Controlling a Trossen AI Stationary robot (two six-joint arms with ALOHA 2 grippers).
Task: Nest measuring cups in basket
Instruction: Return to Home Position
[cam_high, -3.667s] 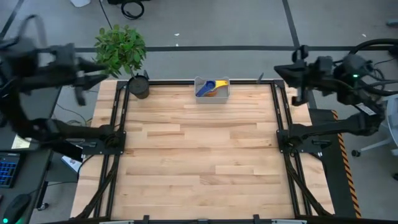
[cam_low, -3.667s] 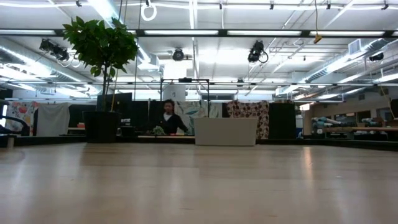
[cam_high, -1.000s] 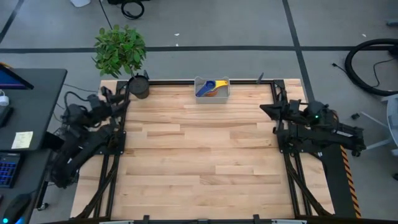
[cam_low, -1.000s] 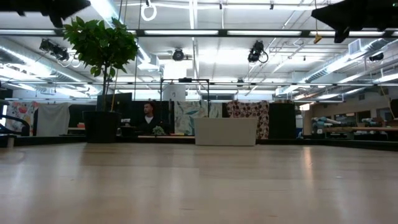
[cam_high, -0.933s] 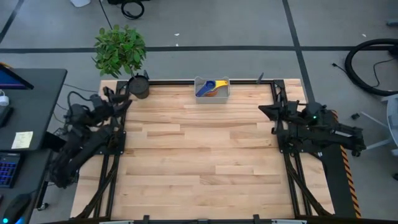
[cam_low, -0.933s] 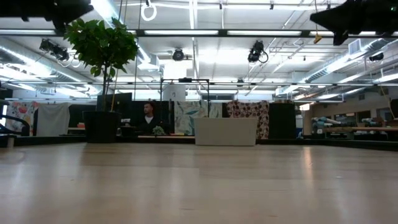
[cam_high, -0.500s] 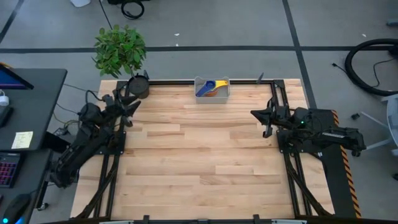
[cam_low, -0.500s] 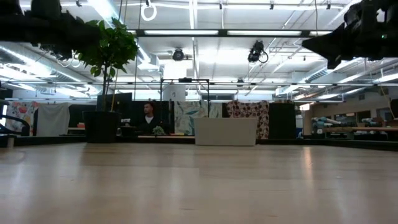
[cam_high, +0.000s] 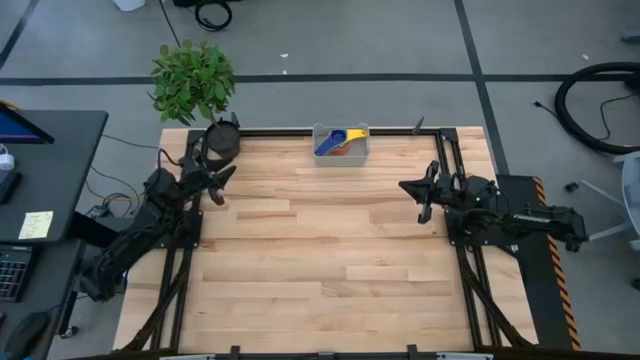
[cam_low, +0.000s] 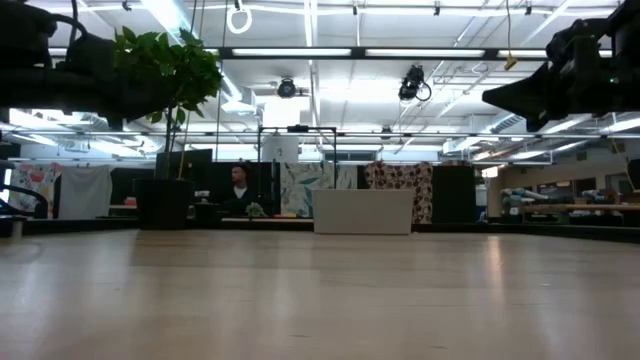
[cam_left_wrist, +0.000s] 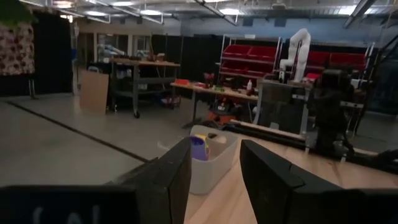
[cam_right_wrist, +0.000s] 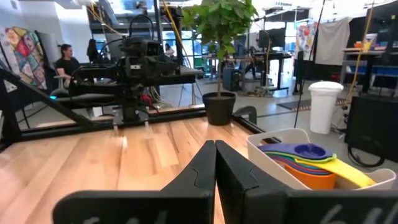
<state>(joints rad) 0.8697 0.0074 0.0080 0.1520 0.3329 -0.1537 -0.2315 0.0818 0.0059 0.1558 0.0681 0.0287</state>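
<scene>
A: Measuring cups (cam_high: 340, 141) — where do they sit?

B: Stacked one inside another in the basket (cam_high: 341, 160), which stands at the table's 12 o'clock edge. Its long axis runs 9 to 3 along that edge. The bowls sit near its middle, and the handles seem to reach toward 9 and 3.

A: And the arms?

B: Both are out at the table's sides, well apart from the basket. The left gripper (cam_left_wrist: 215, 155) hangs over the 10 o'clock part of the table (cam_high: 320, 270), fingers spread with nothing between them. From it the basket lies at about 3 o'clock. The right gripper (cam_right_wrist: 215, 144) is over the 2 o'clock part, fingers pressed together and empty, with the basket at about 10 o'clock from it. The right one is the nearer.

A: So what does the next move turn on?

B: By my reading the nesting is done and the arms have just come down to a ready pose. Each arm should then stay there, not reach toward 12 o'clock. Neither has the basket in its way.

A: Surface and room?

B: Pale wood planks, flat, bare between the grippers and the basket. A dark plant pot (cam_high: 224, 140) stands at the 11 o'clock corner, near the left gripper — the one thing to mind. Beyond is an open workshop, and a person (cam_low: 238, 185) sits far behind the table.
</scene>
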